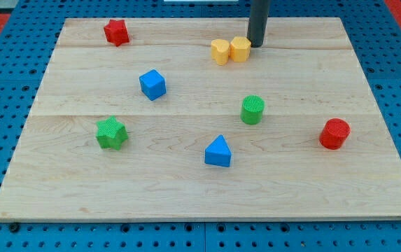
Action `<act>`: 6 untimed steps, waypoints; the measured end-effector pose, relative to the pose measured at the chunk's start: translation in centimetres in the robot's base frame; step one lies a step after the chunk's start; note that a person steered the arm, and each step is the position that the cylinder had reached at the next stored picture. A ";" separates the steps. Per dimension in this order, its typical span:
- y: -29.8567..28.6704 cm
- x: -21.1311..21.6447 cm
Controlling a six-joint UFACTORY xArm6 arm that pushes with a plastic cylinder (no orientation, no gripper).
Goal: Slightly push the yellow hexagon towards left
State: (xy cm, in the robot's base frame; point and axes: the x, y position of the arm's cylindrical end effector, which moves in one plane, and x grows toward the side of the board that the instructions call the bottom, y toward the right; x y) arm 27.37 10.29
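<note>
Two yellow blocks sit side by side near the view's top centre. The right one, the yellow hexagon [240, 49], touches the left yellow block [220, 52], whose shape is harder to make out. My tip [257, 45] comes down from the top edge as a dark rod. It stands just right of the yellow hexagon, at or almost at its right side.
On the wooden board [312, 196] lie a red star [116, 32] at top left, a blue cube [152, 85], a green star [110, 133], a blue triangle [218, 152], a green cylinder [252, 110] and a red cylinder [334, 134]. Blue pegboard surrounds the board.
</note>
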 end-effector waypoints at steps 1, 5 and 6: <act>-2.5 1.7; -1.5 15.1; -2.5 16.0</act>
